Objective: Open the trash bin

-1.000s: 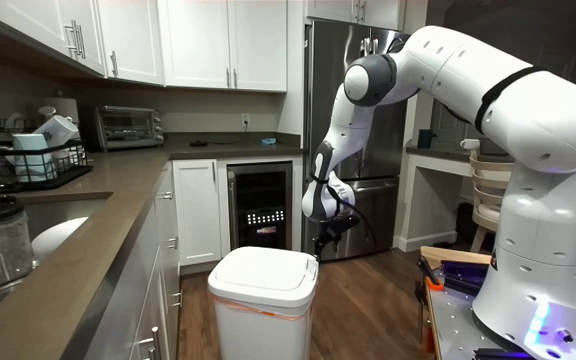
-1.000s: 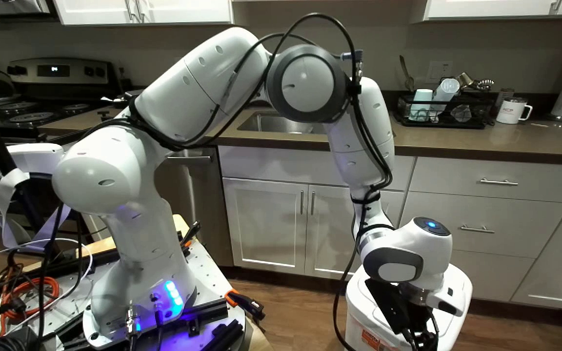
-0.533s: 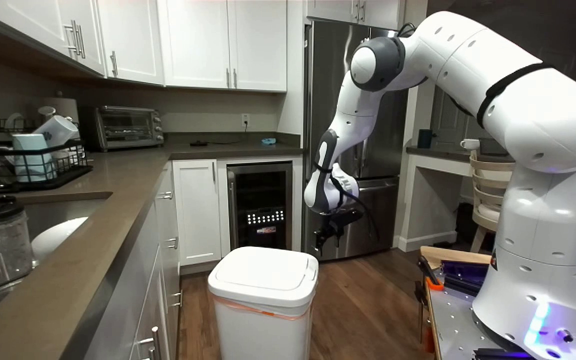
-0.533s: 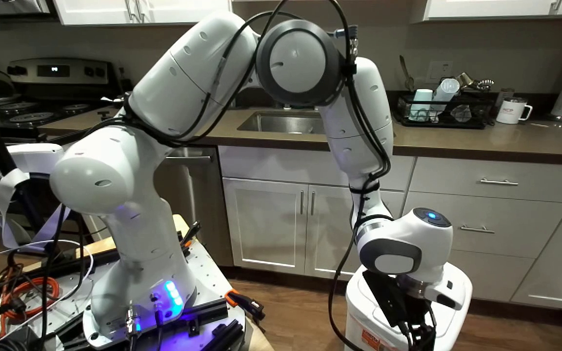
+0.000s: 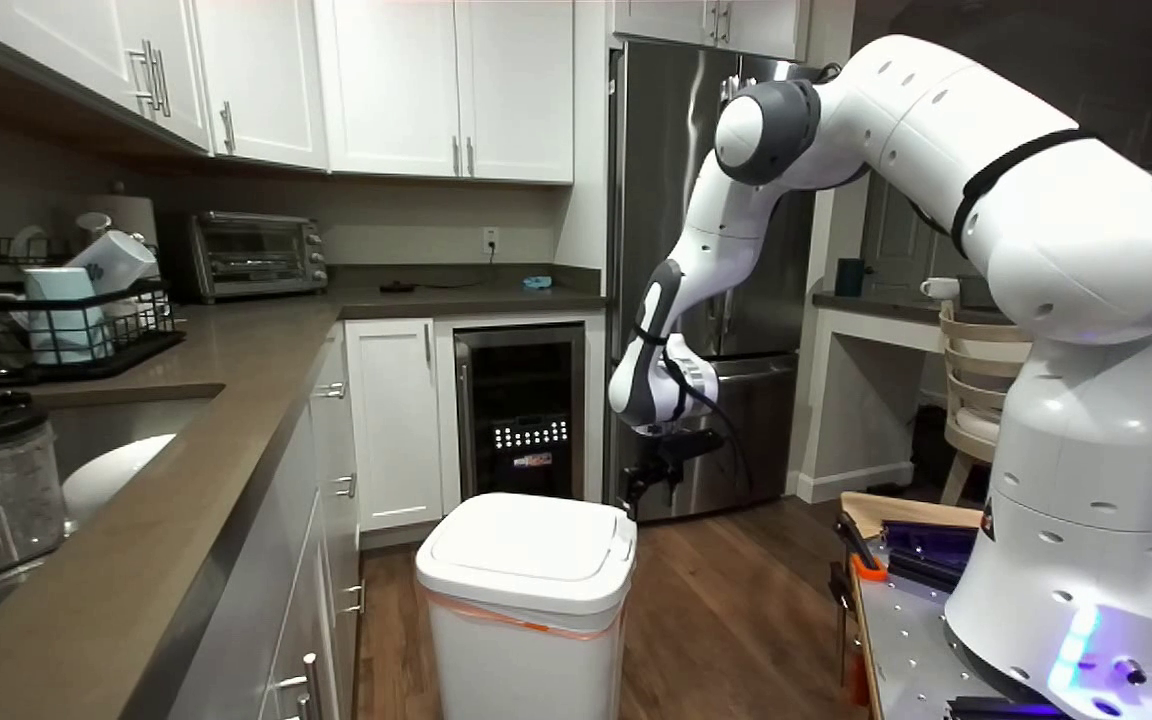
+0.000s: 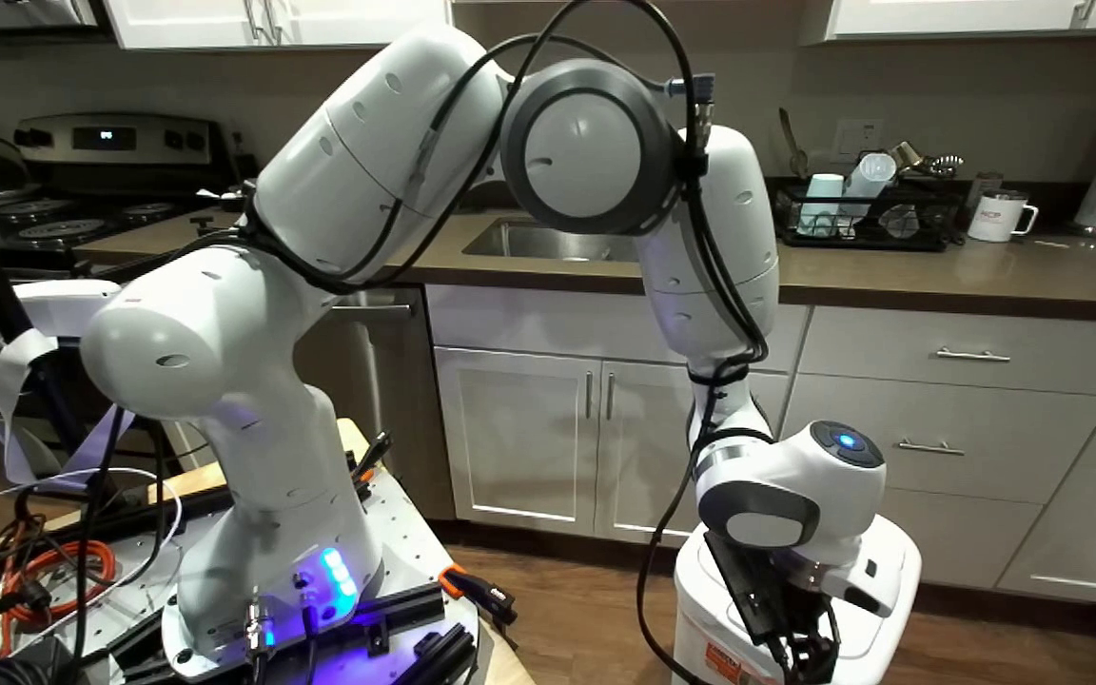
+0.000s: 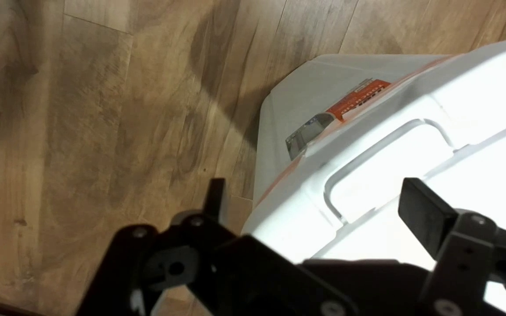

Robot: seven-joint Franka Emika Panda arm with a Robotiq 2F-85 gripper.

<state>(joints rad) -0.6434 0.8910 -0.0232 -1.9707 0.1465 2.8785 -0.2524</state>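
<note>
While the brown counter (image 6: 890, 271) runs beyond the far edge of the metal-topped desk (image 6: 410, 538) in an exterior view, the white arm (image 6: 581, 143) rises from that desk, its base (image 6: 267, 580) set near the right edge there, and arches out beyond that edge. The trash bin (image 5: 526, 650) stands on the wooden floor (image 5: 736, 620) past the same edge, well apart from it; its lid (image 5: 526, 535) lies flat and closed. Also out past that edge, at the end of the arm, the gripper (image 7: 313, 188) hangs low by a side of the bin. In the wrist view its fingers (image 7: 426, 215) are spread wide, one seen against the floor, the other against the lid, with a rounded panel (image 7: 391, 169) of the lid showing between them; whether either finger touches the bin cannot be told. On the desk, an orange cable coil (image 6: 103, 561) lies on the side of the base away from the right edge. A black-and-orange clamp (image 6: 486, 597) juts across that edge, and a second clamp (image 6: 372, 457) sits by the far right corner. On the bin's wall, below the lid, is an orange label (image 7: 356, 102).
</note>
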